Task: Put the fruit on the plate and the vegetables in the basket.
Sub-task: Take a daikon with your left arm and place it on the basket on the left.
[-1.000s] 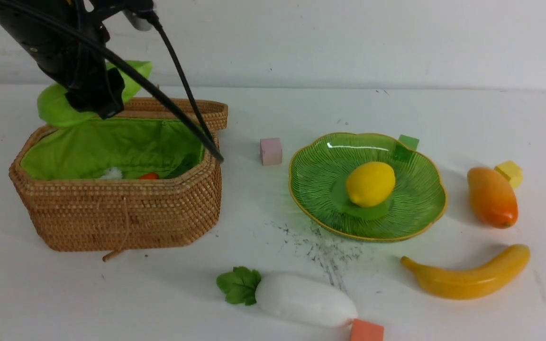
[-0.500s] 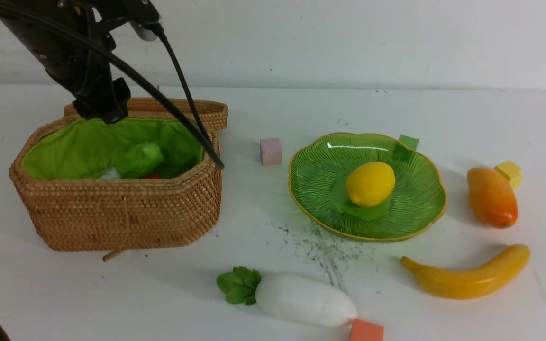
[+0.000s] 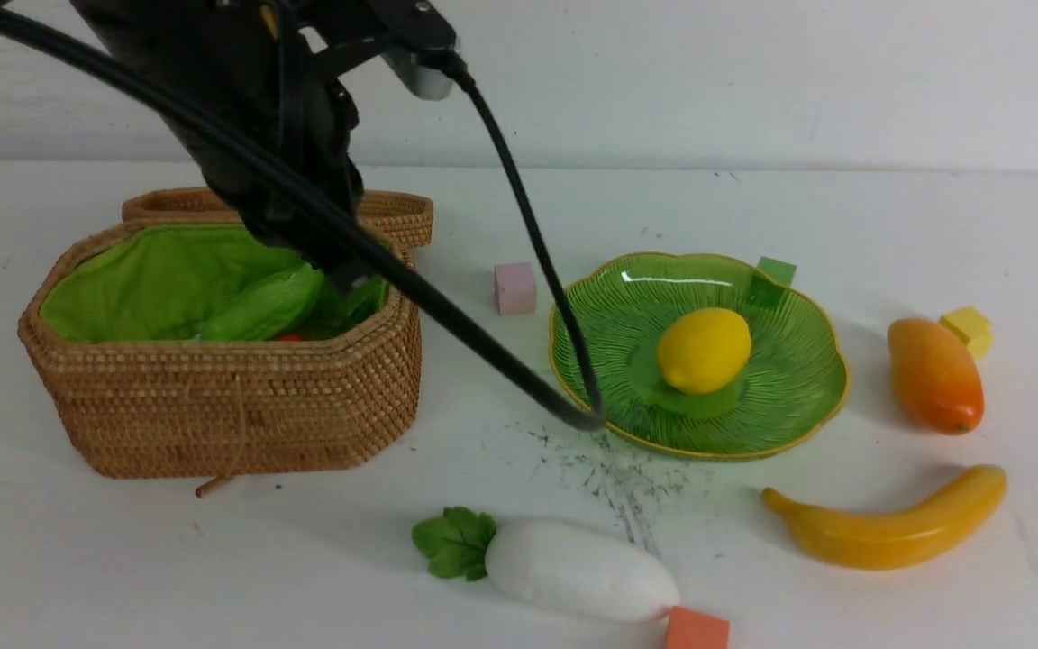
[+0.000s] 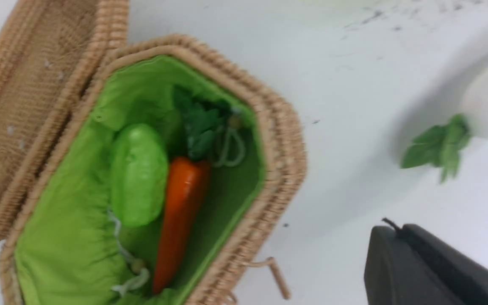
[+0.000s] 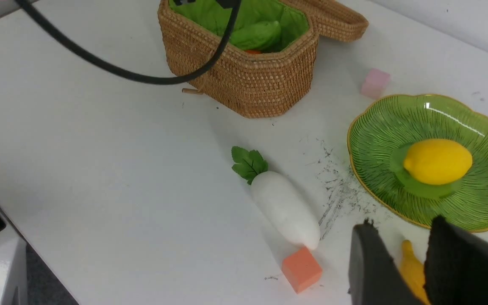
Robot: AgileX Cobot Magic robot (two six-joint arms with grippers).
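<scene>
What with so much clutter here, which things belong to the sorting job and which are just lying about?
Job: lemon, banana, mango, plate, carrot, gourd, radish, basket.
Lying about: pink cube, green cube, yellow cube, orange cube.

The front camera sits on the robot's side and looks forward and down over the table (image 3: pixel 843 207), from basket (image 3: pixel 231 406) at left to plate (image 3: pixel 780 397) at right. The left wrist camera hangs close above the basket, looking nearly straight in (slightly blurred). The right wrist camera stands farther back, slanting across the radish (image 5: pixel 284 207); all three views share basket and radish
</scene>
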